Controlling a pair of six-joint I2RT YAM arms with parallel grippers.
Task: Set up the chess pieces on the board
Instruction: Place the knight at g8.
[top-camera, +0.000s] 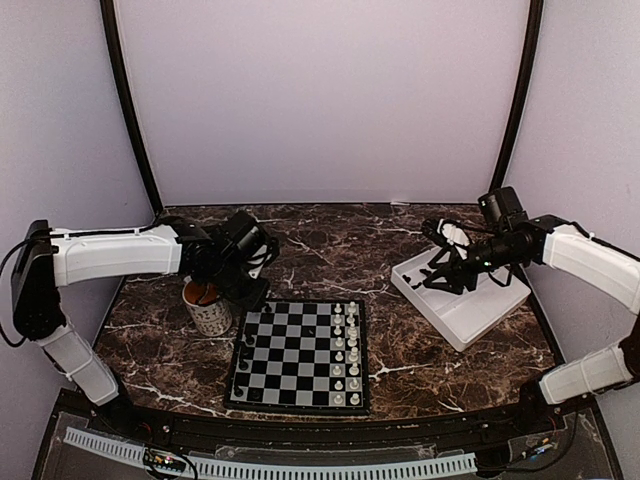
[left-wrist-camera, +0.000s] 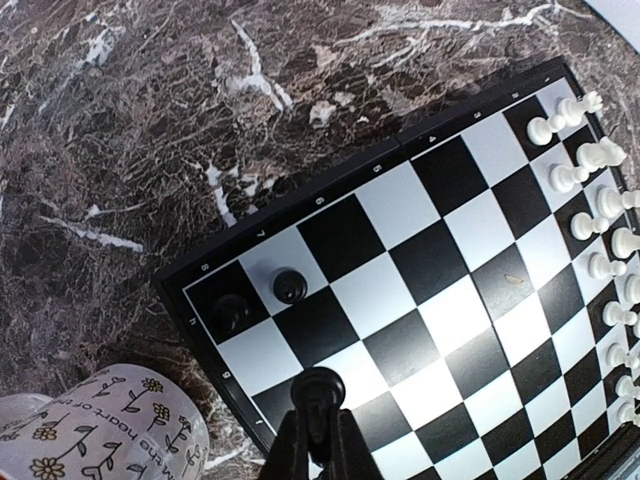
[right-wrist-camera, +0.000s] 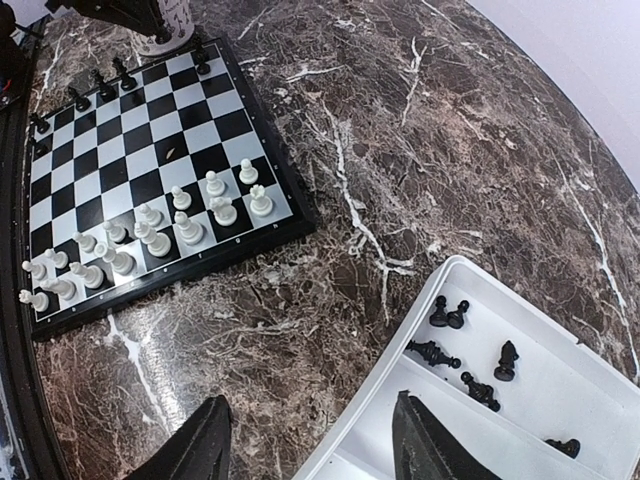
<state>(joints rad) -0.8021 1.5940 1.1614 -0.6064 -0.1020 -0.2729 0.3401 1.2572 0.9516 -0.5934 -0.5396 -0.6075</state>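
Two fingers of the left gripper (left-wrist-camera: 318, 440) clench one black chess piece (left-wrist-camera: 318, 392) over the left edge of the board (top-camera: 300, 355), just beside the mug (left-wrist-camera: 95, 430). A few more black pieces (left-wrist-camera: 230, 310) stand along that side, and white pieces (top-camera: 345, 345) fill the right. Further right, the right gripper (right-wrist-camera: 312, 450) hangs spread wide, holding nothing, at the rim of the white tray (right-wrist-camera: 590, 400), where several loose black pieces (right-wrist-camera: 450, 314) lie.

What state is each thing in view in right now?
left gripper: shut on a held chess piece.
right gripper: open, empty.
board: lying flat; white pieces lined up, few black chess pieces placed.
tray: loose chess pieces inside.
mug: upright beside board.
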